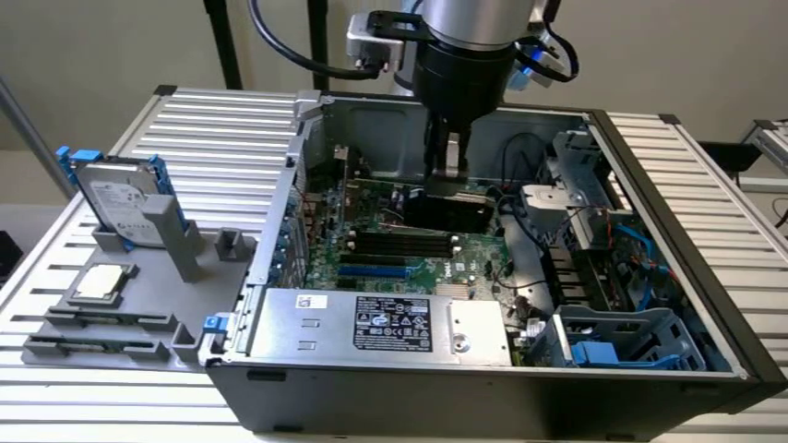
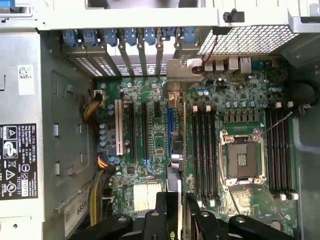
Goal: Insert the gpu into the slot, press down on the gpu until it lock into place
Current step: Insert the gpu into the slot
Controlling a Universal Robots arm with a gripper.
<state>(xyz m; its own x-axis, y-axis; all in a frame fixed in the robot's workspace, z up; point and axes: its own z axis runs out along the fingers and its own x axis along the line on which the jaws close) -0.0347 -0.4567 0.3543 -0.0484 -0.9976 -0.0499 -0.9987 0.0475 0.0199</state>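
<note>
case point(image 1: 493, 406) open, motherboard inside | gripper point(image 1: 449, 187) clamped on gpu point(image 1: 449, 212) | gpu seemingly above slot point(image 2: 170, 127)

Top edge of the gpu point(image 1: 451, 212) hidden within the end effector point(image 1: 449, 183) grip.

Ribbed metal table point(image 1: 209, 125) carries computer case point(image 1: 493, 401) and grey fixture point(image 1: 50, 268)

Bright, even light; wall point(image 1: 689, 55) washed out; case interior point(image 1: 369, 129) shaded; mild glare on power supply point(image 1: 295, 323).
</note>
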